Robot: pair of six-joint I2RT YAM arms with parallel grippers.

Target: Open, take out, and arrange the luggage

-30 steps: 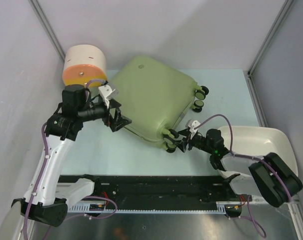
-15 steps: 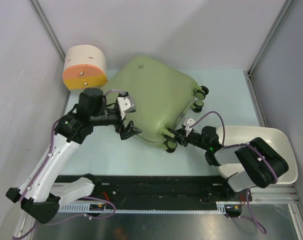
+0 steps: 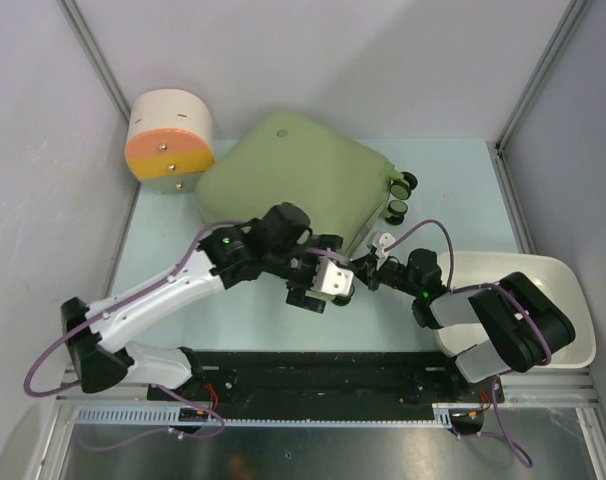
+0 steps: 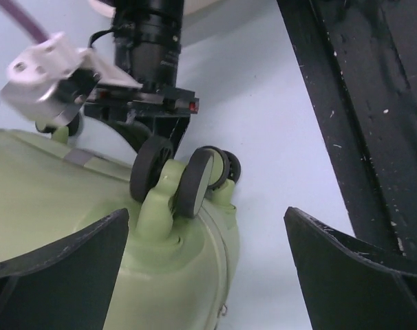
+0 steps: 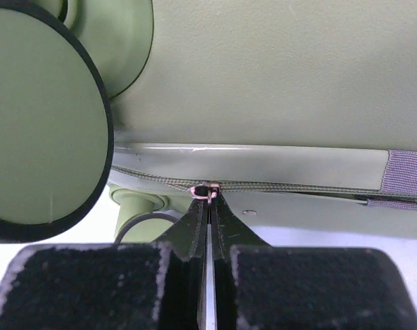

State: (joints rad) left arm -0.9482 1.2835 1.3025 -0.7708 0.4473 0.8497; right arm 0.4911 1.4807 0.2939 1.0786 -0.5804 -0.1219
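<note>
Drum (image 3: 170,135) beside luggage (image 3: 303,175), basin (image 3: 528,262) apart.

The luggage (image 3: 303,190) lies on the tabletop (image 3: 463,200), drum (image 3: 170,137) at its rear left, basin (image 3: 558,285) front right, left end effector (image 4: 208,240) and right end effector (image 5: 210,199) at its near corner.

Black-and-white arms (image 3: 153,298), black joints (image 3: 283,225), purple cables (image 4: 23,16), green lights (image 3: 226,240), black end effectors (image 4: 208,275).

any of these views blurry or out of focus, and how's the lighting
Top external: evenly lit and sharp, only soft shadows under the luggage. Left wrist: wheels fairly crisp, the white mount upper left smeared, own jaws soft at the bottom. Right wrist: zip pull sharp, the near wheel and jaws blurred.
</note>
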